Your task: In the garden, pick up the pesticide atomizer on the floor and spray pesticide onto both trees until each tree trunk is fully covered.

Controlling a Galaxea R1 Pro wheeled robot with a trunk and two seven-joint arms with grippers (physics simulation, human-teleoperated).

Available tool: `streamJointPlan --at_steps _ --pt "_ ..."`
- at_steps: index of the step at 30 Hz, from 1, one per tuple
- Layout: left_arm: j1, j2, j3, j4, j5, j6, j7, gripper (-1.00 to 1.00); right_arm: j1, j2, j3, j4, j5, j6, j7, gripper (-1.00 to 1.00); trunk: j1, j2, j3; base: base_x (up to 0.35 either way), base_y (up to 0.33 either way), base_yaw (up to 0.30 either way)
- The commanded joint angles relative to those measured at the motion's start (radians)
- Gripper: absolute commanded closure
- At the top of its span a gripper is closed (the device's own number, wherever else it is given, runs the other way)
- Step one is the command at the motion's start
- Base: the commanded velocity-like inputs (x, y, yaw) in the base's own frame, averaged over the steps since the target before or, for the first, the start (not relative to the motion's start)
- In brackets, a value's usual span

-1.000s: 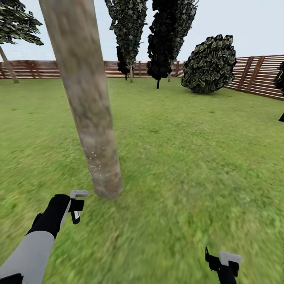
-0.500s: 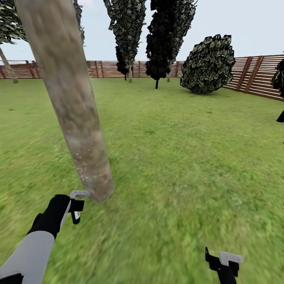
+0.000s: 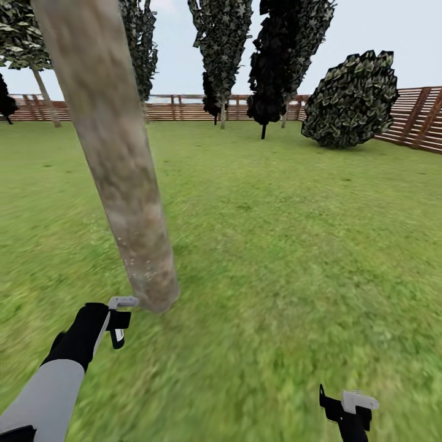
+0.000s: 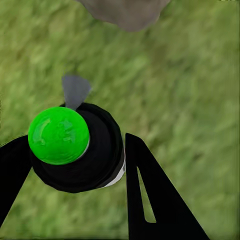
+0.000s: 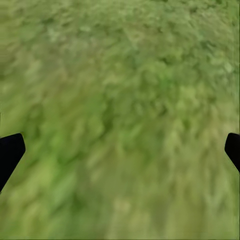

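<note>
Head view: looks out over one wide green lawn (image 3: 294,245), closed at the back by one brown slatted fence (image 3: 184,110). Counts two pale-trunked trees. Puts the near tree trunk (image 3: 123,172) at the left of the view, thick, mottled grey-tan, leaning slightly and flaring at its foot in the grass. Puts the second tree (image 3: 44,92) far off by the fence, thin-stemmed under a dark green crown. Adds several dark, narrow cypress-like trees (image 3: 285,49) and one round bush (image 3: 353,101) along the far side.

Finds a scatter of whitish pesticide (image 3: 138,267) specks low on the near trunk, just above its base.

Places the left gripper (image 3: 118,322) just beside that base, at the end of a black and grey arm. Places the right gripper (image 3: 350,408) low at the right, well apart from the trunk, over bare grass.

Left wrist view: catches one pesticide atomizer (image 4: 95,165) clamped between the two black fingers (image 4: 150,200), both touching its sides. Meets it top-on, so runs its long axis away from the camera toward the grass. Shows a round black body, a glossy bright green cap, and a thin white edge at one side. Aims the small grey nozzle (image 4: 75,90) sideways toward the trunk's foot, near it but apart.

Right wrist view: leaves the two black fingertips (image 5: 10,152) spread wide at opposite edges, nothing between them but blurred grass.
</note>
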Motion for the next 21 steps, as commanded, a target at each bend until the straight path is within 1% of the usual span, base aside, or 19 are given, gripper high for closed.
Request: streamJointPlan --at_steps 1,15,17,21 --pt "0.0 0.0 0.0 0.0 0.0 0.0 0.0 1.0 0.0 0.0 0.0 0.0 0.0 0.0 0.0 -1.0 0.0 0.0 0.0 0.091 -0.274 0.191" --pt "0.0 0.002 0.0 0.0 0.0 0.0 0.0 1.0 0.0 0.0 0.0 0.0 0.0 0.001 0.0 -1.0 0.0 0.0 0.0 0.091 -0.274 0.016" --pt "0.0 0.002 0.0 0.0 0.0 0.0 0.0 1.0 0.0 0.0 0.0 0.0 0.0 0.0 0.0 -1.0 0.0 0.0 0.0 0.091 -0.274 0.121" --pt "0.0 0.002 0.0 0.0 0.0 0.0 0.0 1.0 0.0 0.001 0.0 0.0 0.0 0.001 0.0 -1.0 0.0 0.0 0.0 0.091 -0.274 0.258"
